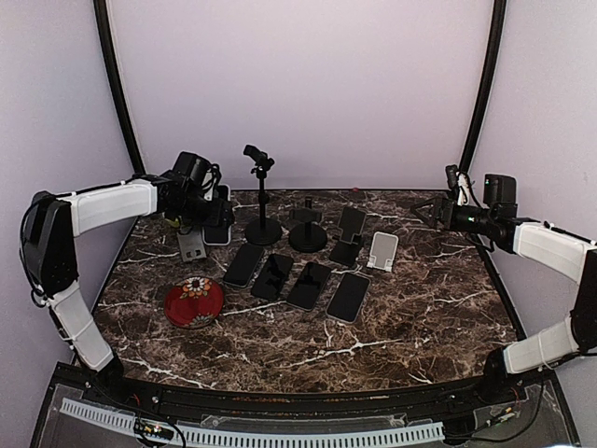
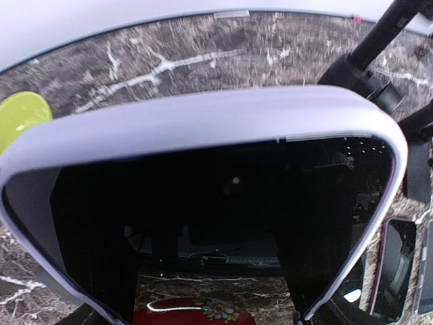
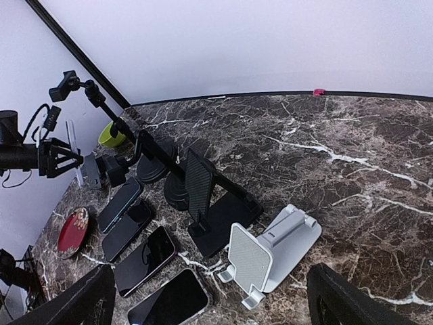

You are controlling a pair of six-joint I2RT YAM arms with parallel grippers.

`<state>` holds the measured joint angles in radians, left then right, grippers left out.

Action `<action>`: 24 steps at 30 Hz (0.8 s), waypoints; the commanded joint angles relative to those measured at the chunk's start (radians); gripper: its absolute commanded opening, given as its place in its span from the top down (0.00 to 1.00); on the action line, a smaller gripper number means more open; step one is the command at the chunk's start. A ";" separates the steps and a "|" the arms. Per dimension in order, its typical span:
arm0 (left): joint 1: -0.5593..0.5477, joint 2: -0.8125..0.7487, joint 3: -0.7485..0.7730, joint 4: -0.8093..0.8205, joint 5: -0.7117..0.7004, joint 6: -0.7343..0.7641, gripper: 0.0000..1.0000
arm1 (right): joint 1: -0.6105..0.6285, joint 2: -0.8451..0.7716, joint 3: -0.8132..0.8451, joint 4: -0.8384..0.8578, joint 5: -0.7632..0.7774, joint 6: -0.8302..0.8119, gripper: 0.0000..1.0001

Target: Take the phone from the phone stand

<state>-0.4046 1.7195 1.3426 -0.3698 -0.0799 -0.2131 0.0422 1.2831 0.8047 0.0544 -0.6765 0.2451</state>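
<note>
Two arms were in view, but only one mattered. Your left gripper (image 1: pixel 207 217) sat at the upper left of the top view, jaws spread wide and clamped on the phone (image 1: pixel 218 231). Your right gripper (image 1: pixel 424 211) hung at the far right edge, jaws fully apart and holding nothing, well apart from the phone.

The phone stood nearly upright, its long axis close to vertical. In the right wrist view you saw it edge-on at the left margin, held at the fingertips. From the left wrist camera its dark screen and pale rim filled almost the whole frame, so it lay directly ahead of the claw.

The grey phone stand (image 1: pixel 191 246) was just below and slightly left of the phone in the top view. You could tell from the top view that the phone's bottom edge was clear of the stand's lip. In my judgement the next move turned on that gap. It called for carrying the phone over and lowering it to the table, as it was already off the stand. The row of flat phones (image 1: pixel 297 280) lay near, to the lower right.
</note>
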 commanded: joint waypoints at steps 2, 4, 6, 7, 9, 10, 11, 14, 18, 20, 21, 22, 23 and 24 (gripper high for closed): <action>0.005 0.078 0.058 -0.035 0.081 0.056 0.37 | 0.001 -0.004 0.012 0.013 -0.006 -0.004 0.01; 0.003 0.094 0.062 -0.039 0.082 0.068 0.38 | 0.001 -0.003 0.013 0.013 -0.003 -0.004 0.01; 0.001 0.107 0.068 -0.048 0.069 0.077 0.38 | 0.001 -0.001 0.013 0.013 -0.007 -0.003 0.01; 0.001 0.115 0.074 -0.057 0.056 0.082 0.38 | 0.001 -0.003 0.012 0.013 -0.008 -0.003 0.01; 0.001 0.138 0.089 -0.082 0.026 0.090 0.38 | 0.001 -0.005 0.010 0.014 -0.006 -0.001 0.01; 0.000 0.150 0.098 -0.094 0.013 0.094 0.38 | 0.001 -0.007 0.010 0.013 -0.007 -0.001 0.01; 0.000 0.161 0.102 -0.103 0.003 0.097 0.38 | 0.001 -0.006 0.010 0.014 -0.009 -0.001 0.01; -0.003 0.185 0.113 -0.122 -0.008 0.104 0.39 | 0.001 -0.005 0.011 0.013 -0.007 -0.001 0.01; -0.005 0.217 0.129 -0.139 -0.010 0.107 0.39 | 0.001 -0.007 0.007 0.014 -0.008 -0.001 0.01; -0.010 0.234 0.137 -0.144 -0.017 0.111 0.39 | 0.001 -0.007 0.007 0.015 -0.009 -0.001 0.01; -0.013 0.240 0.137 -0.144 -0.018 0.114 0.40 | 0.001 -0.006 0.004 0.016 -0.009 -0.001 0.01; -0.014 0.247 0.140 -0.144 -0.015 0.118 0.40 | 0.001 -0.005 0.004 0.018 -0.008 -0.001 0.01; -0.016 0.255 0.145 -0.147 -0.011 0.123 0.40 | 0.001 -0.005 0.004 0.018 -0.008 -0.001 0.01; -0.017 0.265 0.151 -0.149 -0.010 0.126 0.40 | 0.001 -0.003 0.004 0.018 -0.009 -0.001 0.01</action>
<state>-0.4099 1.9781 1.4502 -0.4969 -0.0772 -0.1131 0.0422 1.2831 0.8047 0.0513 -0.6765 0.2451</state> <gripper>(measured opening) 0.822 0.994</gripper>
